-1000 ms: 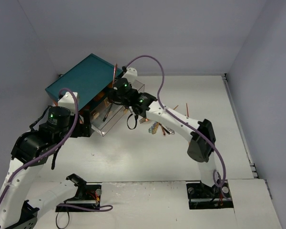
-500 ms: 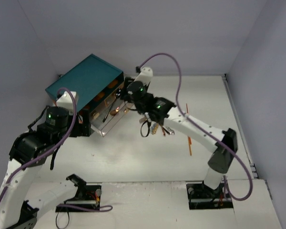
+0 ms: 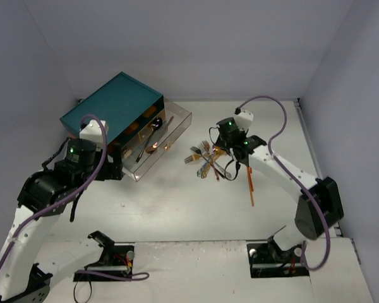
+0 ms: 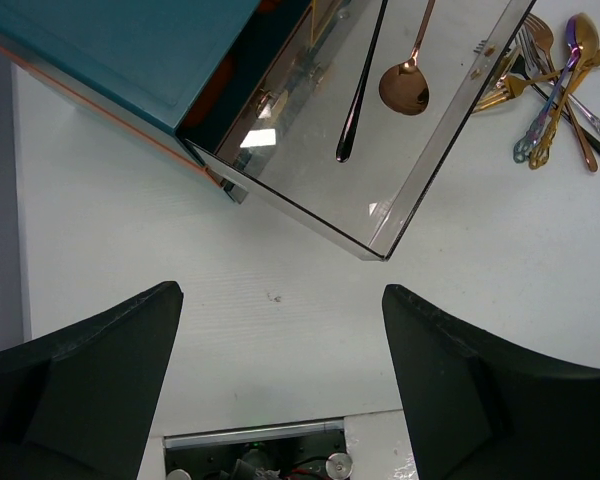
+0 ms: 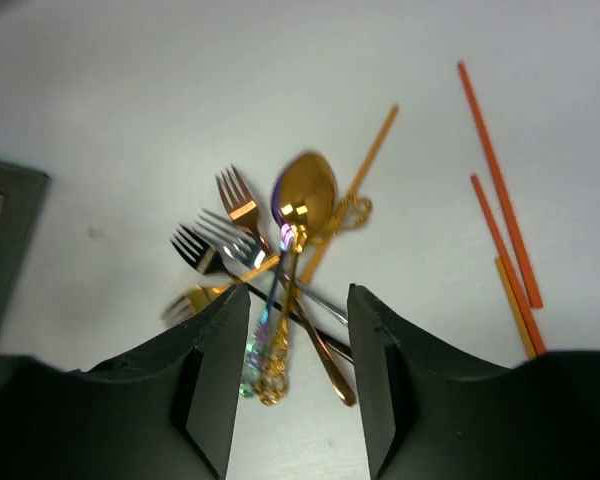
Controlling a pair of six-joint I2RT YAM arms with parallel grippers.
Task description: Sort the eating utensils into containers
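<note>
right gripper (image 5: 298,300) is back from drawer (image 4: 448,135) over cutlery pile (image 5: 280,250), jaws spread, apparently empty. copper spoon (image 4: 404,88) now lies in the drawer. left gripper (image 4: 280,300) is spread too.

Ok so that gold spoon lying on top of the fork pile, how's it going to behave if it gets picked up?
Probably stiff: the gold spoon looks like solid metal. Its glossy finish suggests it may slip in a pinch. It lies crossed over the forks, so lifting it could well shift them.
</note>
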